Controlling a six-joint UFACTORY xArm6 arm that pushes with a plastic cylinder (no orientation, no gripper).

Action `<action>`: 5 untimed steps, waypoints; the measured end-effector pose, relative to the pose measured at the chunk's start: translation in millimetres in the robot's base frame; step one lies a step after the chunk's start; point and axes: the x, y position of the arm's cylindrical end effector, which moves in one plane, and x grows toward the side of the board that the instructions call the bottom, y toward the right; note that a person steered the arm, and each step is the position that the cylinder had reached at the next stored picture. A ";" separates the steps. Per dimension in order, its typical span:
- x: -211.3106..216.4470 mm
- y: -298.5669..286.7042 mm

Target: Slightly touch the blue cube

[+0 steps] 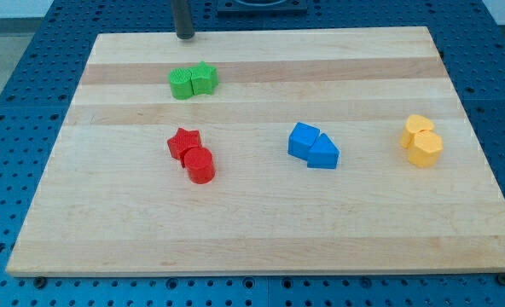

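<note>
The blue cube [303,140] lies right of the board's middle, touching a blue triangular block [324,153] at its lower right. My tip [185,37] rests at the board's top edge, left of centre, far up and to the left of the blue cube. It touches no block; the nearest are the green ones below it.
Two green blocks [193,81] sit together below my tip. A red star [184,141] and a red cylinder [200,165] sit at the left middle. Two yellow blocks [421,141] sit at the right. The wooden board [261,230] lies on a blue perforated table.
</note>
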 end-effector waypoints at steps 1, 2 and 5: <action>0.0 0.0; 3.8 12.9; 104.1 148.2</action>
